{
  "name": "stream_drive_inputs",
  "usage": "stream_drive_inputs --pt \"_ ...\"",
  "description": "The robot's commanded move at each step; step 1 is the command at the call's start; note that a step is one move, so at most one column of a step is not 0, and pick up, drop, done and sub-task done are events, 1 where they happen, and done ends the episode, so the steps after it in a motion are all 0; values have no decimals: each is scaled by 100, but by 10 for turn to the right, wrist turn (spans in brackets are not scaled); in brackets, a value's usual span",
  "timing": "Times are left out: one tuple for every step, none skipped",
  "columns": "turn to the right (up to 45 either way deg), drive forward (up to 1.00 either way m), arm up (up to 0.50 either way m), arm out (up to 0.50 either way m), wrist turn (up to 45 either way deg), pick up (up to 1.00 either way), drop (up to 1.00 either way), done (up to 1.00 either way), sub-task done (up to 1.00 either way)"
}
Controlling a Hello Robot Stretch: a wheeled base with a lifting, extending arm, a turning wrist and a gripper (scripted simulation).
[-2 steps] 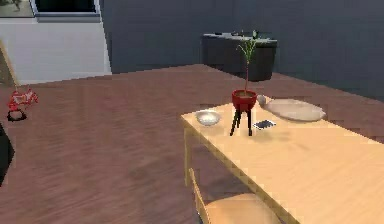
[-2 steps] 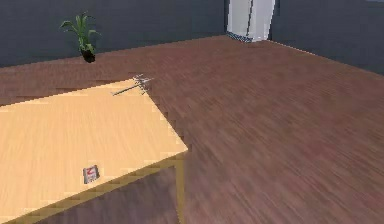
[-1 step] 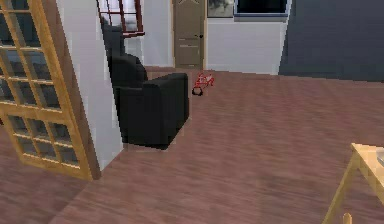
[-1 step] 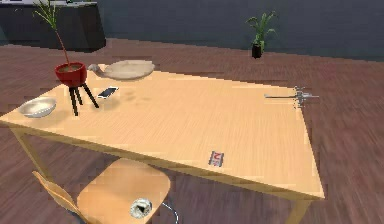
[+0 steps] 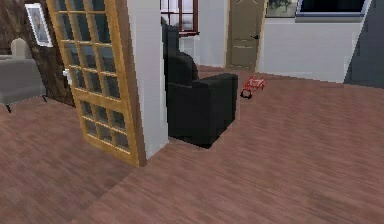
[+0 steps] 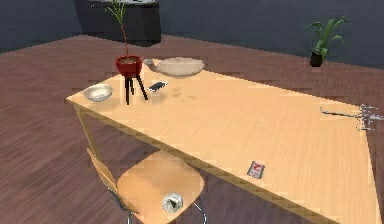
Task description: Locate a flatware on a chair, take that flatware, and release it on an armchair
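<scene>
A wooden chair (image 6: 150, 183) stands tucked at the near side of a long wooden table (image 6: 230, 125) in the arm side view. On its round seat lies a small silvery and dark thing (image 6: 172, 203), too small to tell its shape. A black armchair (image 5: 203, 100) stands in the middle of the forward view, just behind a white wall end. Part of a grey armchair (image 5: 18, 78) shows at the forward view's left edge.
A glass-paned wooden door (image 5: 95, 75) stands ajar left of the black armchair. A small red thing (image 5: 256, 84) lies on the floor beyond. The table bears a red potted plant (image 6: 128, 66), a bowl (image 6: 98, 93), a wide dish (image 6: 180, 67), a small card (image 6: 258, 170) and metal things (image 6: 352, 112).
</scene>
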Motion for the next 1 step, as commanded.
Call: stream_drive_inputs --pt "0 0 50 0 0 0 0 0 0"
